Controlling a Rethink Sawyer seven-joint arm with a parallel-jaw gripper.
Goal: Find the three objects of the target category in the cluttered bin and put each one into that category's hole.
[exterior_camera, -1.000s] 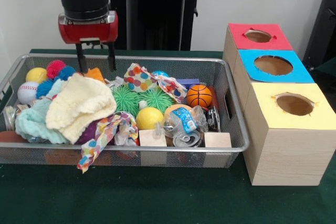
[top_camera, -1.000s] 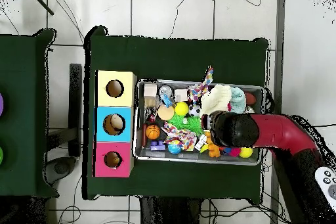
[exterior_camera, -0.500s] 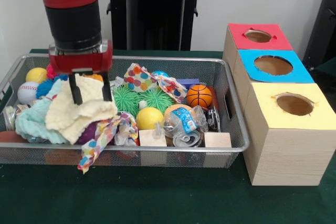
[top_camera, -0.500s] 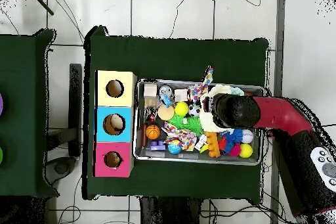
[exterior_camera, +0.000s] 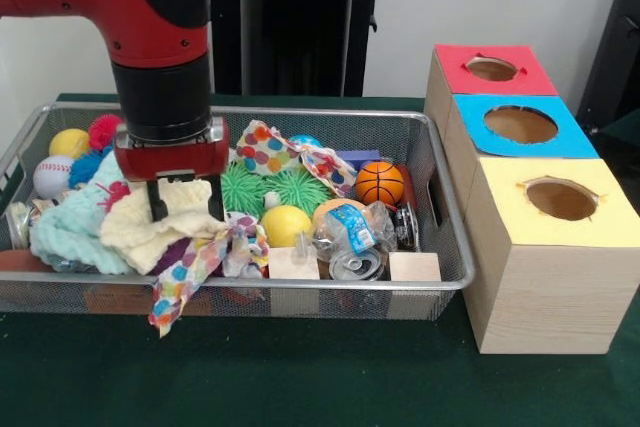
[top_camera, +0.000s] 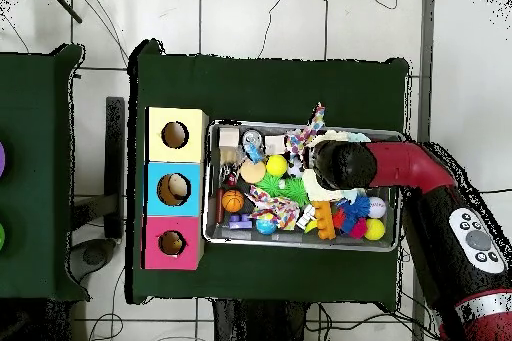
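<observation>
My gripper is low in the wire bin, left of its middle. It is open, and its two fingers press into a cream knitted cloth, one on each side of a fold. A teal cloth lies to the left and a polka-dot strip hangs over the front rim. A second polka-dot cloth, green spiky balls, a yellow ball and a small basketball lie to the right. In the overhead view the arm hides the gripper.
Three wooden boxes stand to the right of the bin, with holes in a red top, a blue top and a yellow top. A baseball, pompoms, wooden blocks and a crushed bottle crowd the bin.
The gripper has come from above the bin's back edge toward the front and down onto the cream cloth. The cloth is now pressed flatter under it.
</observation>
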